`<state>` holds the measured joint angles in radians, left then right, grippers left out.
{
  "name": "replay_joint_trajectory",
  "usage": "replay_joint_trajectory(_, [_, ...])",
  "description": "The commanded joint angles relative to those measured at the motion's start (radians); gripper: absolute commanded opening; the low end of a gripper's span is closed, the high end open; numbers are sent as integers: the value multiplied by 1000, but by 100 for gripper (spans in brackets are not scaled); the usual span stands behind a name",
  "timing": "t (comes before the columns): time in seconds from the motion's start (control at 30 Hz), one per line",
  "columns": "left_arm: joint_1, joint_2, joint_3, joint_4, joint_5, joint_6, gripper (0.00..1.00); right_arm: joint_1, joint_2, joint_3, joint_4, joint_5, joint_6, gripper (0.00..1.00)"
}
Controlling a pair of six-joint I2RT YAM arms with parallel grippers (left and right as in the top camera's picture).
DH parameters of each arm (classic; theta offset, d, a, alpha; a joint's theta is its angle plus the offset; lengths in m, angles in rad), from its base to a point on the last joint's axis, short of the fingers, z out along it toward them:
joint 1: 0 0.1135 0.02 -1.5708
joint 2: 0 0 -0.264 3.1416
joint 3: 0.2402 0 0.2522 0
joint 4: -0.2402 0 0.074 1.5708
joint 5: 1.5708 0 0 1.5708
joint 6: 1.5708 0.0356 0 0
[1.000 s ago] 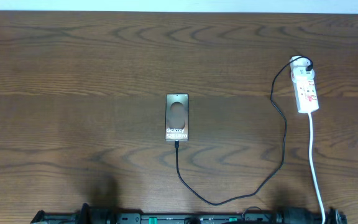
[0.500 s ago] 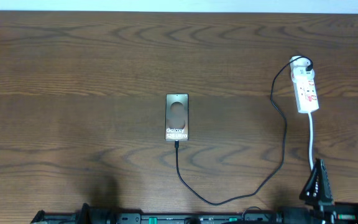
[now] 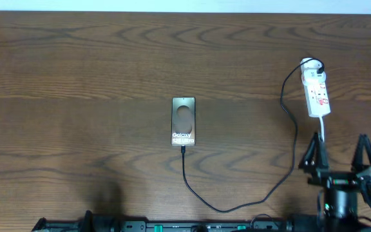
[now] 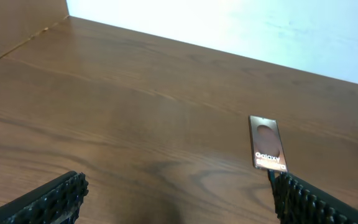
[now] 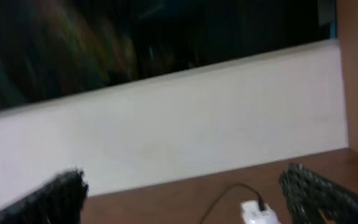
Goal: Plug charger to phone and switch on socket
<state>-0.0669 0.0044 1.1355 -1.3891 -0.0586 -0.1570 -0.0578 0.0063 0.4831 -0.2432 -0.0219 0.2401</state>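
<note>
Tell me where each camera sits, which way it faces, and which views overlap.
Overhead: fixed above the table, looking straight down on phone, charger and socket; the open right gripper shows lower right.
Left wrist: well above the table, facing the far wall, phone ahead right; the open left gripper, fingers in the bottom corners.
Right wrist: blurred, pitched up at the wall, socket's end at the bottom edge; its fingers low on both sides.
Shared: phone in overhead and left wrist; socket in overhead and right wrist.

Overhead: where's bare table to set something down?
Bare: all the table left of the phone, the far edge band, and the gap between phone and socket. Crowded: right near corner, where charger, white cord and the open right gripper sit.
</note>
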Motion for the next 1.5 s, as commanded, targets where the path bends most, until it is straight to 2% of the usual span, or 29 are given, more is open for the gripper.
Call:
replay_joint_trajectory(0.0, [4, -1, 1, -2, -2, -1, 98, 1, -1, -117, 116, -7, 91, 99])
replay_joint_trajectory(0.33, [4, -1, 1, -2, -2, -1, 97, 9, -2, -364, 356, 24, 100, 99])
replay_joint_trajectory(0.5, [4, -1, 1, -2, -2, -1, 97, 10, -2, -467, 405, 23, 129, 99])
replay_joint_trajectory(0.73, [4, -1, 1, -2, -2, -1, 98, 9, -2, -478, 299, 24, 101, 99])
replay_joint_trajectory(0.87, [4, -1, 1, -2, -2, -1, 97, 9, -2, -478, 160, 23, 69, 99])
replay_joint_trajectory(0.93, [4, -1, 1, -2, -2, -1, 97, 10, -2, -478, 168, 15, 32, 99])
replay_joint_trajectory(1.47, [4, -1, 1, -2, -2, -1, 98, 32, -2, -478, 168, 16, 32, 99])
